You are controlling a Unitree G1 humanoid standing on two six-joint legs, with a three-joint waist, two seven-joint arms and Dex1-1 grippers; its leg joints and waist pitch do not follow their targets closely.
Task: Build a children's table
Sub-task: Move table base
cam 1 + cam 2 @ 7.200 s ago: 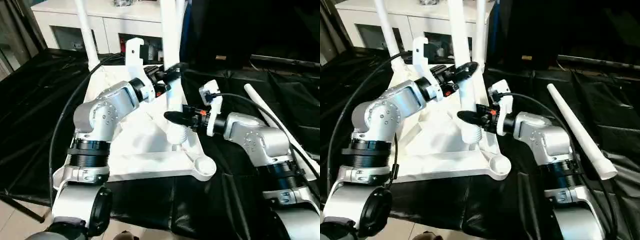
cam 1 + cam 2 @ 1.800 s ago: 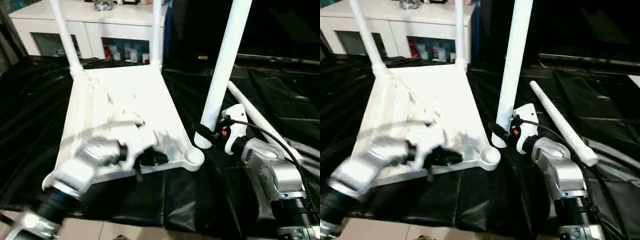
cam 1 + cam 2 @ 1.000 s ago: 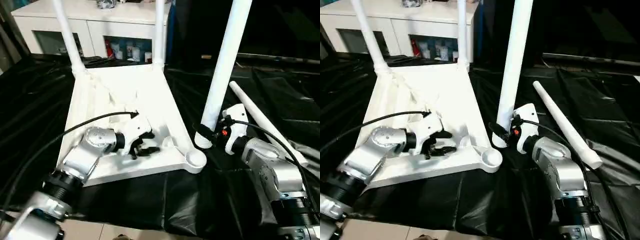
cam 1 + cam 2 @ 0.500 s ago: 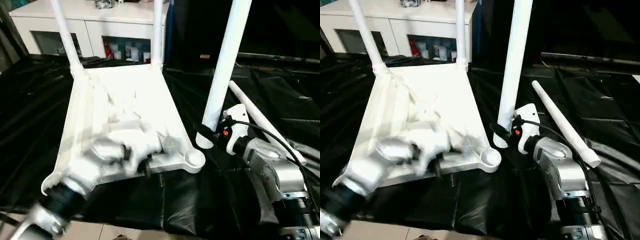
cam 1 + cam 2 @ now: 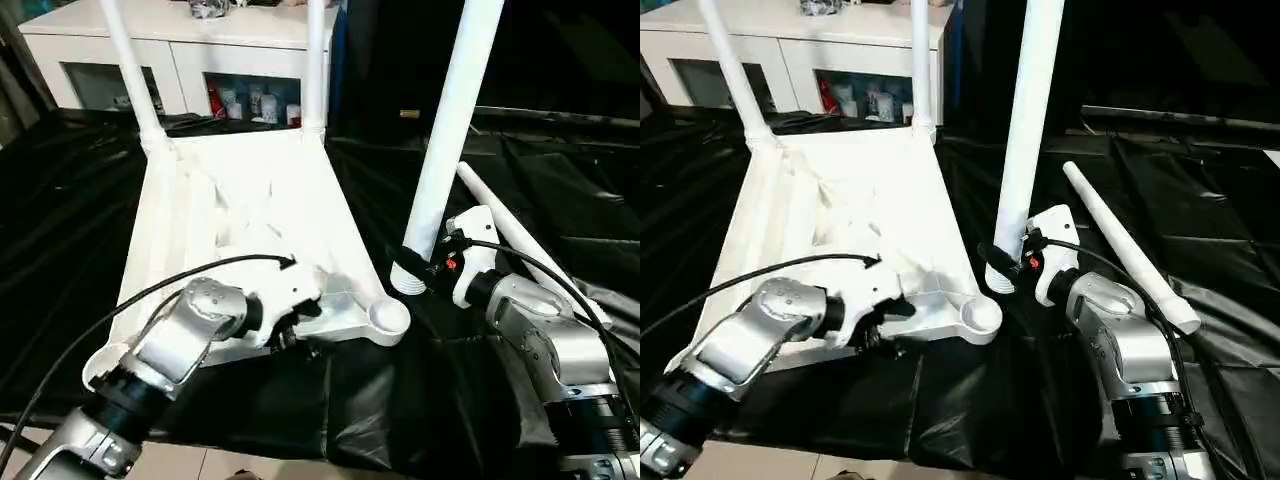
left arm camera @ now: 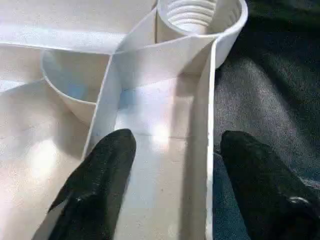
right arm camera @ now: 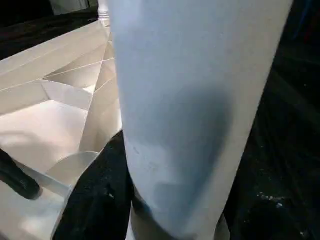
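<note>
The left gripper [image 6: 172, 185] straddles the tabletop's [image 5: 250, 200] near edge wall, open, about to close on it — the right gripper [image 5: 408, 268] clamps a leg [image 5: 445, 140] upright beside the empty corner socket [image 5: 387, 317].

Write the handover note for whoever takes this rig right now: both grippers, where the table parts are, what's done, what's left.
Left gripper: jaws open, straddling the near edge wall of the upside-down tabletop, beside the empty near-right socket.
Right gripper: shut on the third leg, held upright with its foot just outside that socket, over the black cloth.
Done: two far legs stand in their sockets.
Left: seat the held leg, then fit the spare leg lying on the cloth behind the right arm.
</note>
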